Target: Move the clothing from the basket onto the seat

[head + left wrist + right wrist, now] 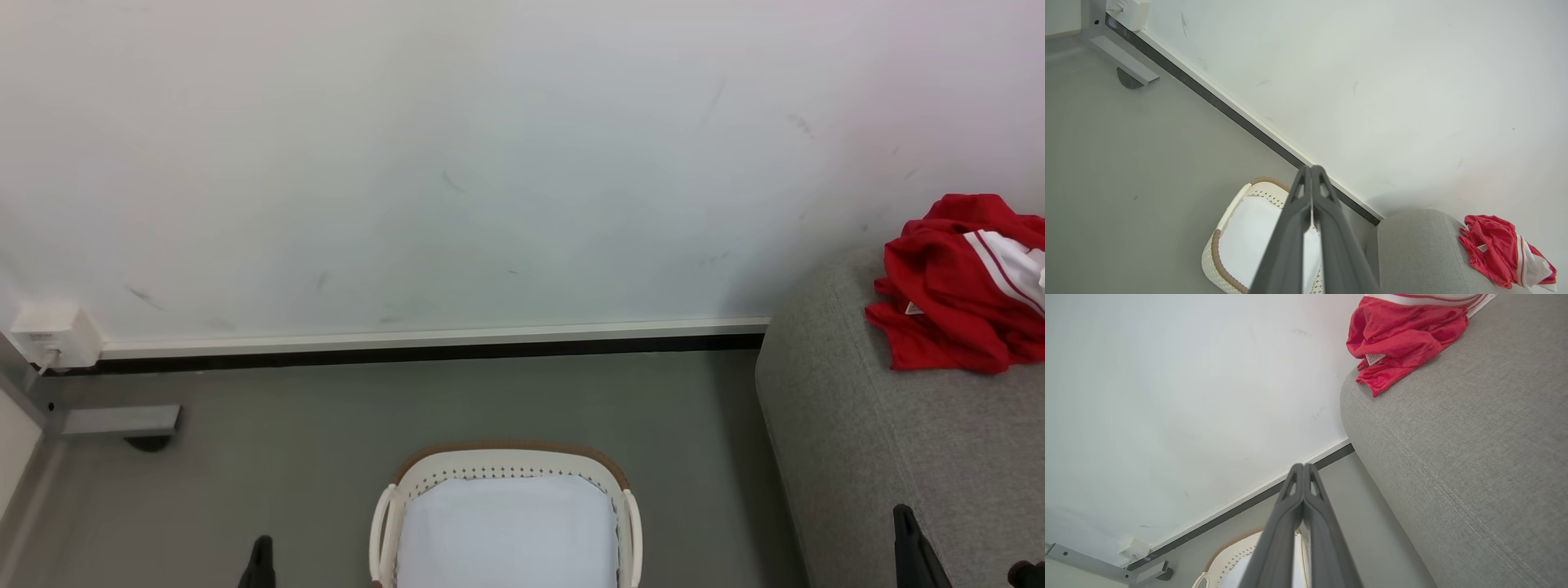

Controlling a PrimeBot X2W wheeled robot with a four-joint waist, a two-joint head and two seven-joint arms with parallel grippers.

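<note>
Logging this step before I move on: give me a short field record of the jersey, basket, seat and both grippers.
jersey: crumpled on the seat, at its wall end
basket: on the floor, left of the seat; white liner inside, no red in the part seen
left gripper: jaws shut, nothing held
right gripper: jaws shut, nothing held
task: looks done

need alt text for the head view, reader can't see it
A crumpled red jersey lies on the grey seat at the right. At bottom centre the cream basket stands on the grey floor with a white liner inside. Dark fingers of the left gripper and right gripper rise from the bottom edge either side.
</note>
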